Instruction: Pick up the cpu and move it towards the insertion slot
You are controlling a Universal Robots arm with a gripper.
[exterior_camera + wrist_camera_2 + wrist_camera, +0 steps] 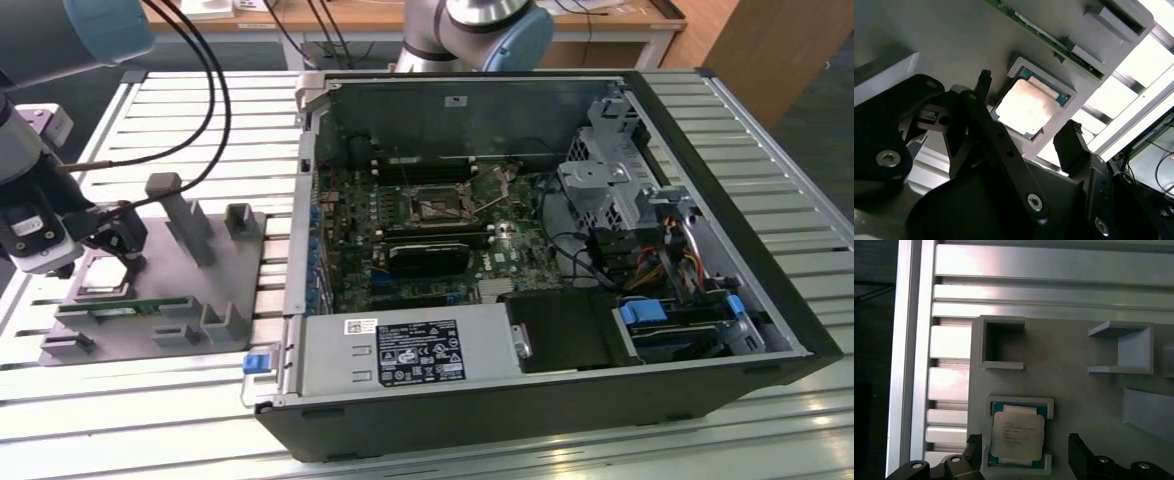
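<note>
Over the grey fixture plate (247, 265) at the exterior view's left, low above the cpu (1018, 434) — gripper (1024, 452) spread wide, one finger (975, 452) to each side of the chip, nothing clamped, no contact visible. Chip flat in its raised grey nest (1019, 401), metal lid up, well apart from the insertion slot (438, 207) inside the open computer case (534, 420).

Likely trouble: closing off-centre and catching a nest wall rather than the chip's rim, or pinching one corner and tilting it out askew. Probably little rim standing clear of those walls, so easy to slip. Also possible — a drop on the way across, with only thin edges to grip.

Nearby on the same plate: green memory stick (127, 308) just beside the nest, upright grey posts (187, 225) between nest and case. Case wall (310, 180) in the path to the socket, and cables (218, 90) trailing off the arm close above those posts.
</note>
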